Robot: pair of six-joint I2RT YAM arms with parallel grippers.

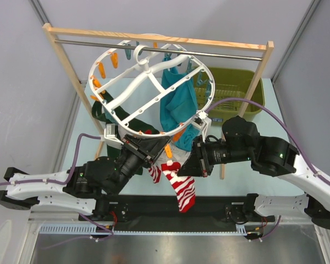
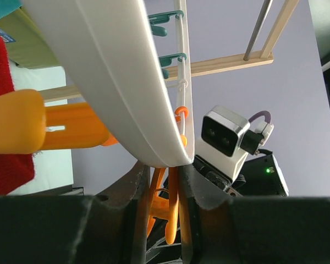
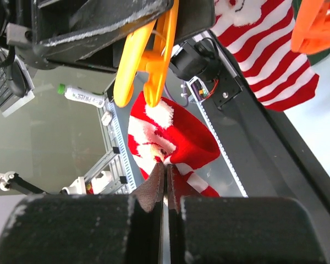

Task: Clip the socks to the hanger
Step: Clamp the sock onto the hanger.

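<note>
Under the curved white hanger [image 2: 110, 66], left end effector [image 2: 164, 184] squeezes a smooth orange clip [image 2: 169, 217]; right end effector [image 3: 165, 176] pinches a fuzzy striped sock [image 3: 173, 137].

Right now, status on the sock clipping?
Left tool squeezing orange clip open. Right tool pinching sock just below it. Other sock looks already clipped. Nothing blocking.

No legible txt, labels or nos. anywhere; small blue tag [image 2: 0, 34] too blurry
</note>
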